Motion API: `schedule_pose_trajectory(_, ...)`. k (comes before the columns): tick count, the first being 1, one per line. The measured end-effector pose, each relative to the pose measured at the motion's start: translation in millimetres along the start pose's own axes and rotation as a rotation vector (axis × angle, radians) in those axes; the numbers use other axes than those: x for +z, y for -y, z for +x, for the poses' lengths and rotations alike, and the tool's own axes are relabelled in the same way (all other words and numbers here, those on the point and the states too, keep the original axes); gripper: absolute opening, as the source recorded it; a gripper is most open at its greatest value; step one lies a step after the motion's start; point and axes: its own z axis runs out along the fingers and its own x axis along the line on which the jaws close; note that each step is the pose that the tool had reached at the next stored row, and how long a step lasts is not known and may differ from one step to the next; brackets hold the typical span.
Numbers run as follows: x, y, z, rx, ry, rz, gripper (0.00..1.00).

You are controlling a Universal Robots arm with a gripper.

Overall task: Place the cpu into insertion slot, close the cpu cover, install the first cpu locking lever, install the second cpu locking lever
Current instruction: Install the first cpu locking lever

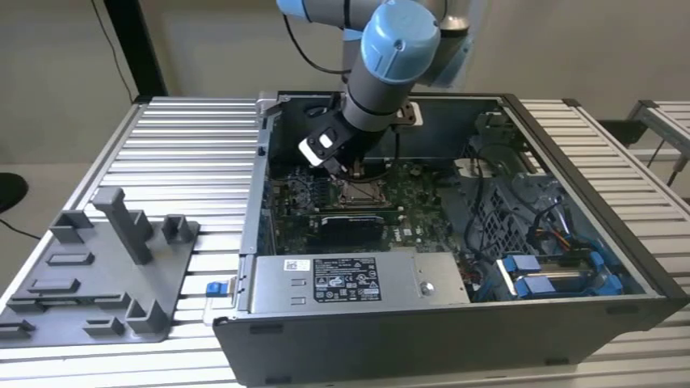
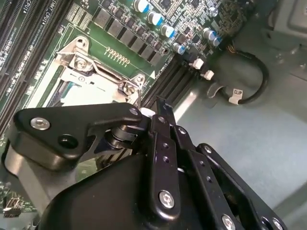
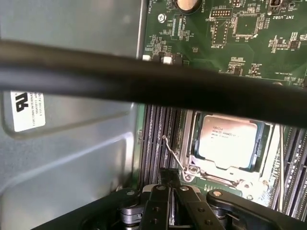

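- Where is the cpu (image 3: 227, 142) to be found?
- It is seated flat in the insertion slot (image 3: 188, 143), silvery top upward. The cpu cover (image 2: 98, 72) appears to be laid down over its edges, though that is judged, not clearly seen.

- And how is the gripper (image 3: 169, 175) set against the slot?
- It is held low, just outside one corner of the slot, on the side bordered by long black sockets. The slot lies just ahead of the fingertips. The fingers are seen drawn together in both wrist views, and nothing can be made out clamped between them.

- What lies between the two?
- A thin wire locking lever (image 3: 173, 154). It is raised at a tilt, with its long axis slanting away from the slot's corner, out over the long black sockets, and its lower end is close to the fingertips. Whether it is touched cannot be told.

- What is the slot held in?
- The green circuit board (image 3: 249, 38), which is mounted inside the open computer case (image 1: 431, 323).
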Motion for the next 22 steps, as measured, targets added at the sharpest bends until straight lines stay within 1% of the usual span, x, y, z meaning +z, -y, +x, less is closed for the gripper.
schedule_pose_trajectory(7, 4.2, -0.4, -1.9, 0.001, -0.0003, -0.0009, 0.00)
schedule_pose_trajectory(12, 6.1, -1.3, -2.6, 0.001, -0.0004, -0.0011, 0.00)
schedule_pose_trajectory(18, 7.7, -4.1, -3.2, 0.001, -0.0003, -0.0010, 0.00)
schedule_pose_trajectory(22, 8.5, -7.2, -3.4, 0.001, 0.0001, -0.0010, 0.00)
